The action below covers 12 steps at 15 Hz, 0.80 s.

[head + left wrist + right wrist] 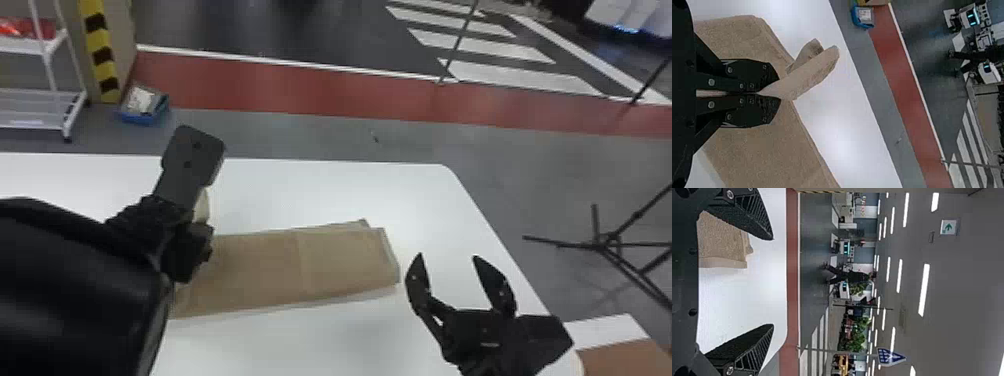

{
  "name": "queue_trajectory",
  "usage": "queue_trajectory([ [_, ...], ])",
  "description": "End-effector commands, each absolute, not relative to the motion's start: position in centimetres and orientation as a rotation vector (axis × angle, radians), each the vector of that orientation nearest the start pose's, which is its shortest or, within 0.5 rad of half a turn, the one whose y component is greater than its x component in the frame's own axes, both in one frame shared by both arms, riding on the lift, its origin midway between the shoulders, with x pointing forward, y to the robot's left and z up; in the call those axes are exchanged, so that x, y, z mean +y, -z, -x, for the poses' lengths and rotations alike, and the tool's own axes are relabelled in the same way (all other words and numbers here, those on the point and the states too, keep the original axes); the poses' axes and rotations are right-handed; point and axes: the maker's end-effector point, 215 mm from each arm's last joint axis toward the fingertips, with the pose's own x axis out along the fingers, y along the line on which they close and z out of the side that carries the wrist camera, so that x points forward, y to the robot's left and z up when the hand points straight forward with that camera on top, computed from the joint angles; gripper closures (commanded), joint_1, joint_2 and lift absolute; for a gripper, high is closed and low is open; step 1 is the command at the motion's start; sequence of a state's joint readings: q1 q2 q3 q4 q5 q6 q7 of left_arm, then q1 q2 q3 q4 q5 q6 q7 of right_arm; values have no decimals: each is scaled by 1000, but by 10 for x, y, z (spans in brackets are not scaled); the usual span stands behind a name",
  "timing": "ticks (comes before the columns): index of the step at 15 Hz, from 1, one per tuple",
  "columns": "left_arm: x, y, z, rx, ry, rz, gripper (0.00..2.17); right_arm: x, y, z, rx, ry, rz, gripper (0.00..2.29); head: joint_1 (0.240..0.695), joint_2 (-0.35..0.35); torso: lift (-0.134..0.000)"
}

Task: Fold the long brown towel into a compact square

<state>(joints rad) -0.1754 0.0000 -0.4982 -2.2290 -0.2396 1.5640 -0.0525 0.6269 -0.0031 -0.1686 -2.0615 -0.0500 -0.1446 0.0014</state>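
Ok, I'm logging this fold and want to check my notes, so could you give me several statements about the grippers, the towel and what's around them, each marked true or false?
1. The left gripper is shut on part of the brown towel. True.
2. The right gripper also grips the brown towel. False: it is open, with nothing between its fingers.
3. A blue bin stands on the floor beyond the white table. True.
4. The right gripper is to the left of the brown towel. False: it is to the right of it.
5. The brown towel's right end shows more than one layer. True.
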Motion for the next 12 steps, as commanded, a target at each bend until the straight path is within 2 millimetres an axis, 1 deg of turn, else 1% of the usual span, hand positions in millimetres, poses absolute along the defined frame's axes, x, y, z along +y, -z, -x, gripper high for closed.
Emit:
queue_trajectory([
  [1, 51, 349, -484, 720, 286, -375, 1902, -320, 336, -399, -10, 146, 41, 90, 695, -304, -120],
  [2, 40, 355, -479, 718, 310, -382, 1764, -323, 336, -399, -10, 150, 44, 90, 695, -310, -120],
  [3, 24, 355, -477, 684, 343, -379, 1592, -324, 337, -400, -10, 152, 42, 90, 695, -325, -120],
  [4, 11, 353, -477, 651, 355, -396, 1352, -324, 337, -402, -10, 152, 43, 90, 695, -334, -120],
  [5, 1, 354, -480, 623, 361, -415, 603, -323, 337, -404, -10, 151, 41, 90, 695, -345, -120],
  [6, -10, 353, -481, 596, 376, -425, 9, -320, 338, -406, -8, 146, 38, 90, 695, -350, -120],
  [8, -22, 353, -481, 564, 388, -430, -2, -318, 341, -407, -3, 143, 37, 90, 695, -350, -120],
  [10, -23, 358, -475, 573, 393, -422, 33, -316, 342, -409, 2, 139, 37, 90, 695, -350, -120],
  [12, -15, 361, -468, 582, 384, -391, 33, -311, 344, -413, 7, 129, 39, 90, 695, -350, -120],
])
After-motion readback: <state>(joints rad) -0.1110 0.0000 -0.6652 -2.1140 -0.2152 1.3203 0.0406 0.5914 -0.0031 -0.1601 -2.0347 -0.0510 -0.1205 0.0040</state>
